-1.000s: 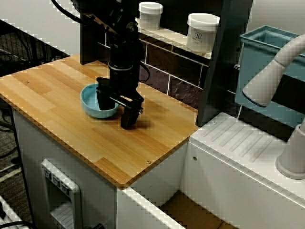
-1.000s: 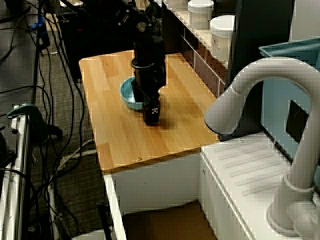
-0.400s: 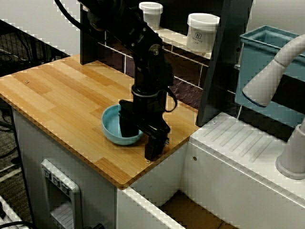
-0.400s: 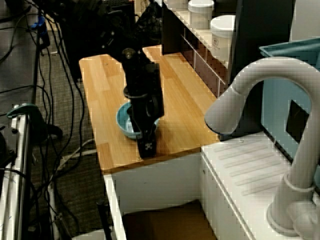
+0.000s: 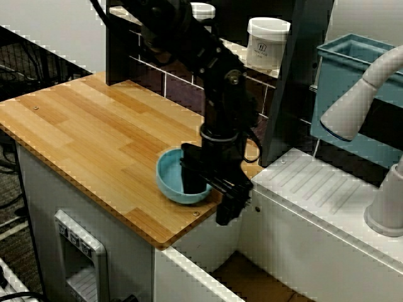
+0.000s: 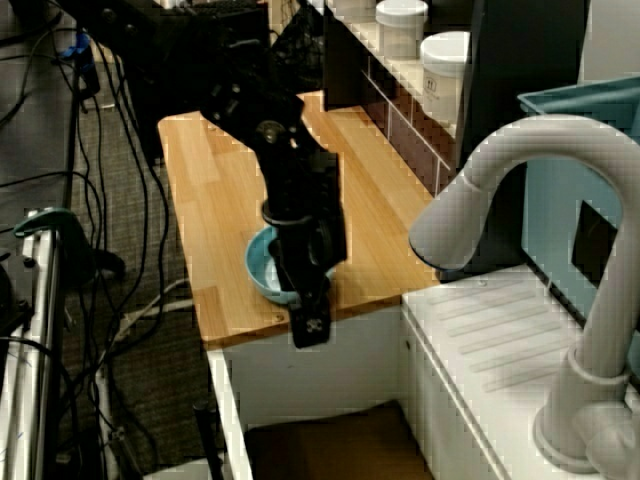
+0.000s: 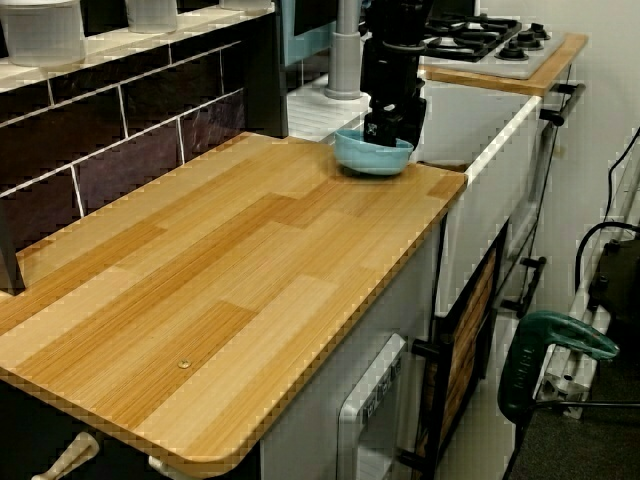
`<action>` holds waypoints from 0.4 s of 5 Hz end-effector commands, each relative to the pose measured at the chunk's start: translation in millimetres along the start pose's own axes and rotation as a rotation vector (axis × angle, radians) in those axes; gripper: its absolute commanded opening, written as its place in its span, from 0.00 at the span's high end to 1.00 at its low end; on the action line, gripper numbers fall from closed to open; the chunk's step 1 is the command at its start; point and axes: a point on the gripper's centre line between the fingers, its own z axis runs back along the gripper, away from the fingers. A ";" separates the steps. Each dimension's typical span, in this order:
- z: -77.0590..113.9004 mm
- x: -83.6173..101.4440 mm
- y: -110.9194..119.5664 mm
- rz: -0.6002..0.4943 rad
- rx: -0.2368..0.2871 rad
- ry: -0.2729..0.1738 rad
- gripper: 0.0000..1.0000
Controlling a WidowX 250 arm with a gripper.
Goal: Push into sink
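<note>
Bowl (image 5: 182,182): appearing light, rigid, slippery; nearing counter (image 5: 94,145) edge | gripper (image 5: 211,189): spread, straddling far rim, pushing there | sink (image 6: 330,445): waiting below.

Soft, even indoor light fills all 3 views, leaving only faint shadows on the wooden counter (image 5: 94,135). All are slightly grainy, with jagged stair-step edges along the counter rim. The white faucet (image 6: 520,200) looms large, bright and a little soft in focus.
</note>
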 end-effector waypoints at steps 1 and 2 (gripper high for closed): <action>-1.5 -8.3 -45.4 -0.096 -0.030 0.032 0.00; 5.7 -17.9 -64.0 -0.139 -0.034 0.024 0.00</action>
